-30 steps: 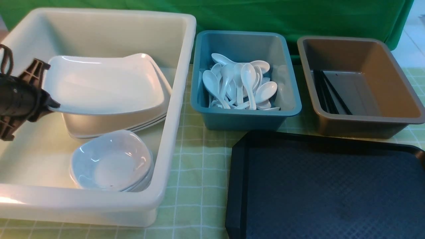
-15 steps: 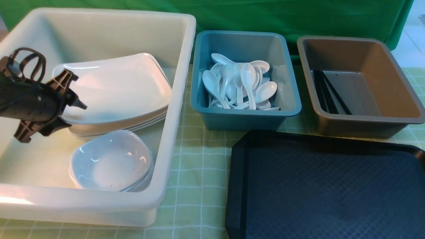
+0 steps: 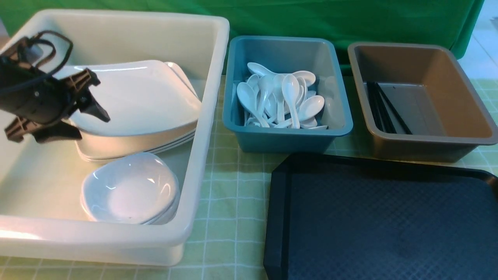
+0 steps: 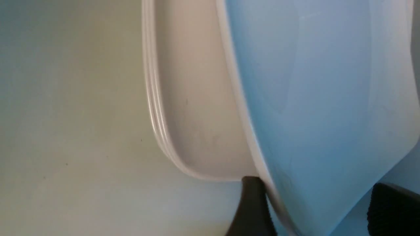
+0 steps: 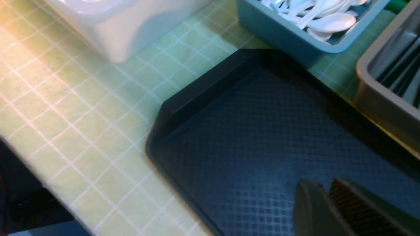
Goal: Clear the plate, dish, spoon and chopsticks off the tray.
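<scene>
Left tool [image 3: 87, 112] hung with jaws apart beside plate [image 3: 144, 101]; plate lay tilted atop stack in white tub [image 3: 210, 116], edge seemingly between jaws, contact unclear. Right tool [image 5: 323, 200] had jaws together over tray [image 3: 373, 217]. Spoons [image 3: 280, 101] in blue tub [image 3: 288, 136]; chopsticks [image 3: 383, 109] in brown tub [image 3: 428, 146].

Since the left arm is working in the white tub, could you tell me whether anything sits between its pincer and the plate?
Nothing visible does. The open left pincer straddles the rim of the plate, which lies on top of the plate stack in the white tub.
</scene>
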`<state>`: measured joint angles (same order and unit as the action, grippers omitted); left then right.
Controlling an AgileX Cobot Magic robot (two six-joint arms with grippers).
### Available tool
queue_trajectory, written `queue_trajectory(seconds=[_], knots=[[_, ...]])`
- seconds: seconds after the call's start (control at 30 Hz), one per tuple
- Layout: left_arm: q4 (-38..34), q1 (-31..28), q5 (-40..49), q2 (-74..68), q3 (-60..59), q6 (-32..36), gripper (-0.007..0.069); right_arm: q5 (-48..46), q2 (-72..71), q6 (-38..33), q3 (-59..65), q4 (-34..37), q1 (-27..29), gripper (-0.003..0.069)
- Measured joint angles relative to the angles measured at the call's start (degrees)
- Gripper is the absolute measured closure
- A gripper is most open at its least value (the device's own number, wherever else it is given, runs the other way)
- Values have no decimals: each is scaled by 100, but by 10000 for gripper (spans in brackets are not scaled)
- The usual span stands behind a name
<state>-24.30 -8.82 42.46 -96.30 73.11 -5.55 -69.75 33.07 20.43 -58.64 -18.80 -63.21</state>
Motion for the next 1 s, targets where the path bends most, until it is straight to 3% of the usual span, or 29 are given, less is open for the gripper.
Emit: queue_trajectory(seconds=[0.5,0.73,0.87,0.97,1.0], knots=[[559,0,-388,-368,157,0,241,-19,0,5,0,19,0,585],[780,0,-86,-144,307,0,239,-19,-5,-21,0,23,0,585],[855,0,321,280,634,133,335,42,-4,-43,31,-24,0,624],[859,0,511,621,749,415,480,822,-23,-48,365,-236,0,649],[859,0,521,645,745,415,480,920,-29,-44,365,-236,0,649]])
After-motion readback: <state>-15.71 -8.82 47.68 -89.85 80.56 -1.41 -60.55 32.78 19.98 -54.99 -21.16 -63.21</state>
